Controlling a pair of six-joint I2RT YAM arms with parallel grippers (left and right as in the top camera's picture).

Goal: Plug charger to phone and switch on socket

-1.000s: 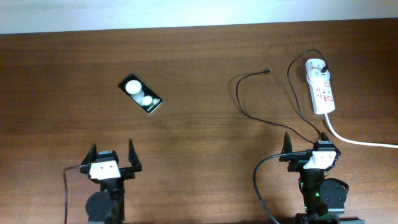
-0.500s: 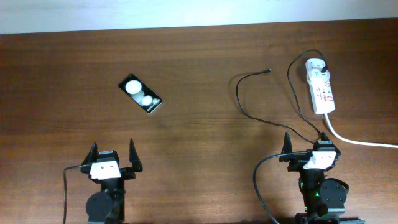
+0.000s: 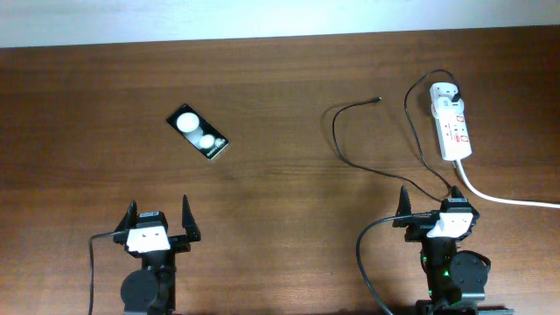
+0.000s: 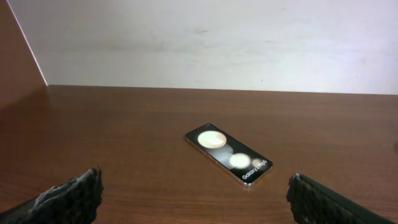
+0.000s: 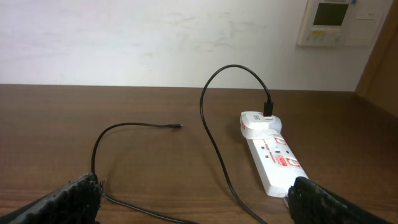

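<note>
- Left gripper (image 3: 158,214): fingers spread wide and holding nothing. It sits well back from the phone and a touch left of it.
- Phone (image 3: 198,132): flat on the table (image 3: 280,70), long axis diagonal. The lettered end points near-right, toward the cable side. The left arm is clearly the closer one.
- Charger tip (image 3: 377,100): lying loose, well right of the phone and slightly farther back. There's only bare wood between the two.
- Right gripper (image 3: 430,206): also spread open and empty, far right of the phone and nearer. The tip is ahead and to its left, so I'd guess this arm fetches it. Cable (image 3: 337,140) slack runs just beside its fingers and could snag.
- Socket (image 3: 451,127): farthest right of the phone, lying lengthwise front to back. The plug (image 3: 458,88) is in at the far end. Can't tell the switch state.
</note>
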